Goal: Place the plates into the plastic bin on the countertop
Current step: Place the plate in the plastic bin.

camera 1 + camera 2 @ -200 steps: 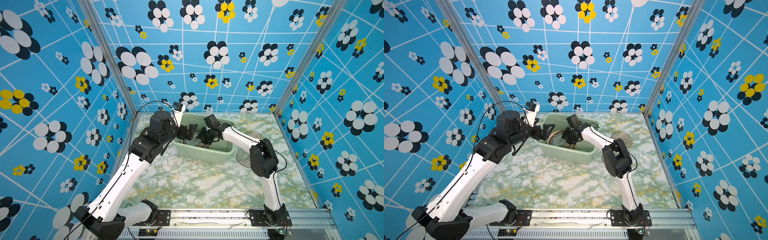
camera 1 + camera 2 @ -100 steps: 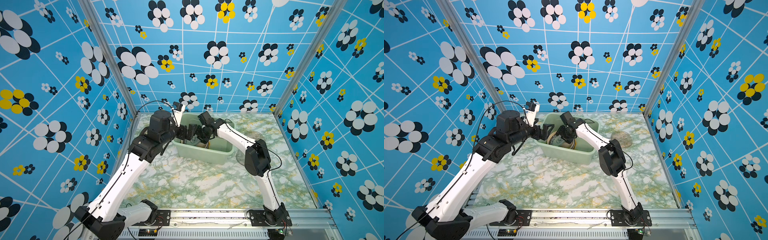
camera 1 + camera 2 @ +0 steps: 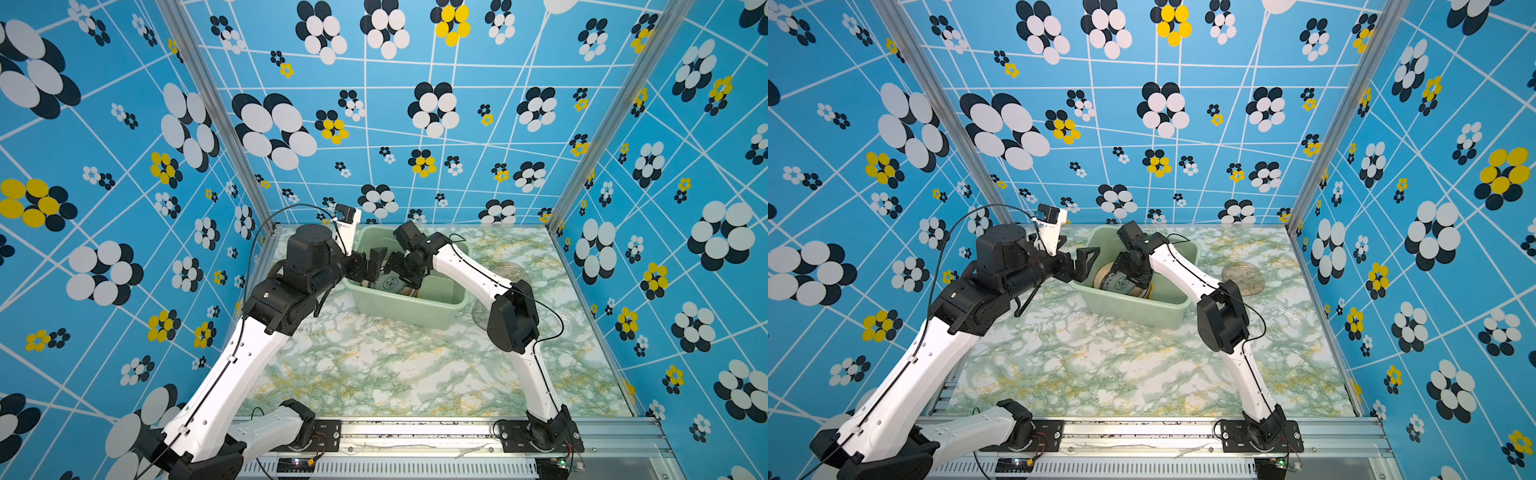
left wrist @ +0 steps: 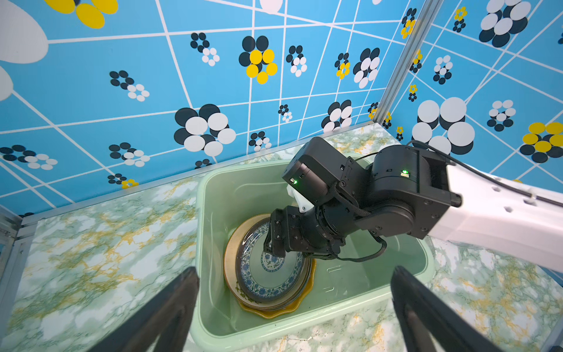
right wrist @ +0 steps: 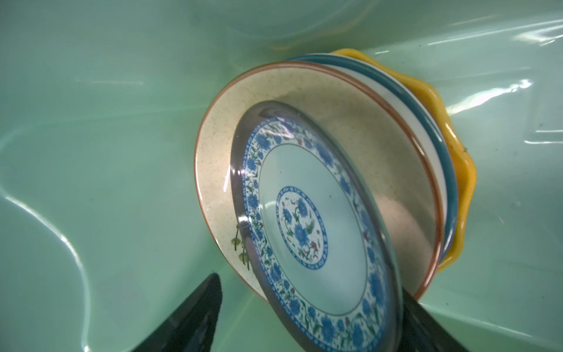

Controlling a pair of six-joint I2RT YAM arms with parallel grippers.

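Observation:
The pale green plastic bin (image 3: 407, 313) (image 3: 1133, 309) stands at the back of the marble countertop (image 3: 395, 365). Inside it lies a stack of plates: a yellow scalloped one (image 4: 274, 312) (image 5: 457, 158) at the bottom, a white one with a dark rim (image 5: 438, 137), then a cream one (image 4: 232, 262) (image 5: 289, 91). The blue-white plate (image 4: 271, 274) (image 5: 304, 231) lies tilted on top. My right gripper (image 4: 275, 243) (image 5: 310, 286) reaches into the bin, open, its fingers astride that plate's edge. My left gripper (image 3: 370, 266) (image 4: 294, 271) hovers open over the bin's left rim, holding nothing.
Two clear glass plates (image 3: 1244, 274) (image 3: 1287, 324) lie on the countertop right of the bin, near my right arm's elbow (image 3: 1221, 320). The blue flowered walls close in the back and both sides. An aluminium rail (image 3: 415, 432) runs along the front edge.
My right gripper has opened, and its arm has hardly moved inside the bin, leaving the blue-white plate tilted on the stack. The left arm has moved slightly up and to the left.

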